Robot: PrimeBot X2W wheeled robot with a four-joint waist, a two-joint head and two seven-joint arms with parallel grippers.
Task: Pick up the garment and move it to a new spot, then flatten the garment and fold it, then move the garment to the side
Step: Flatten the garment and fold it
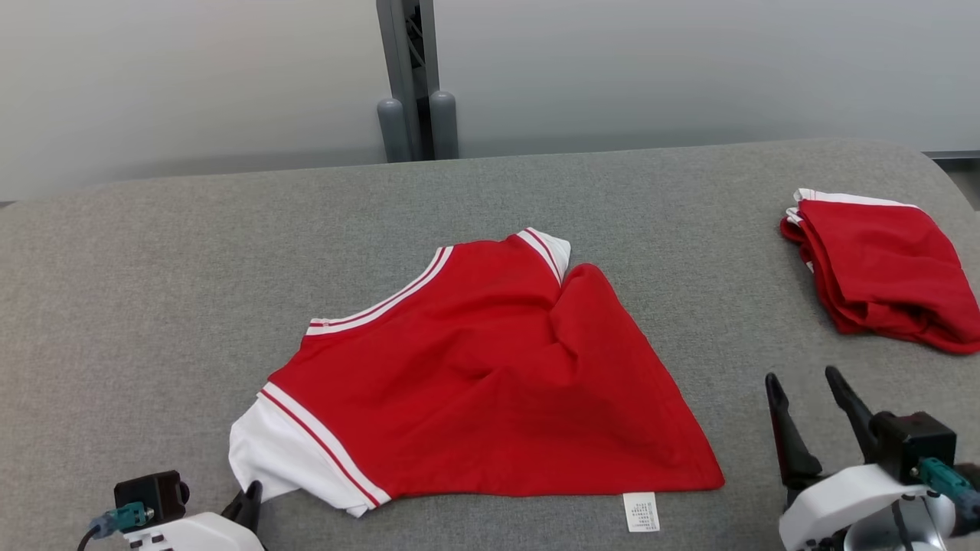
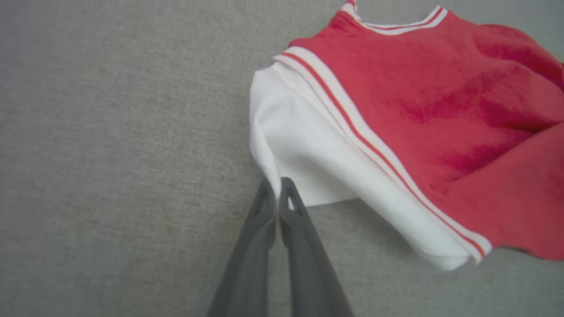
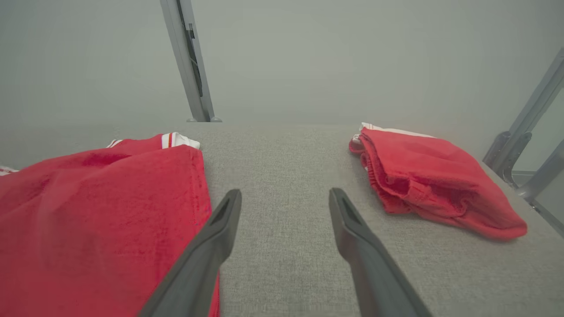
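The garment (image 1: 490, 367), a red shirt with white striped trim, lies spread and somewhat creased in the middle of the head view, its collar toward the upper part of the frame and its hem running down the right side. Its white sleeve (image 1: 268, 451) points to the lower left, and a small white label (image 1: 641, 511) sticks out below the side seam. The left gripper (image 1: 249, 497), at the lower left corner, has its fingers pressed together on the sleeve's edge; the left wrist view shows the white cloth nipped between the tips (image 2: 277, 185). The right gripper (image 1: 801, 376), at the lower right, stands wide apart over bare grey padded surface (image 1: 153, 268), holding nothing. A second folded red garment (image 1: 880, 268) rests at the upper right, well apart.
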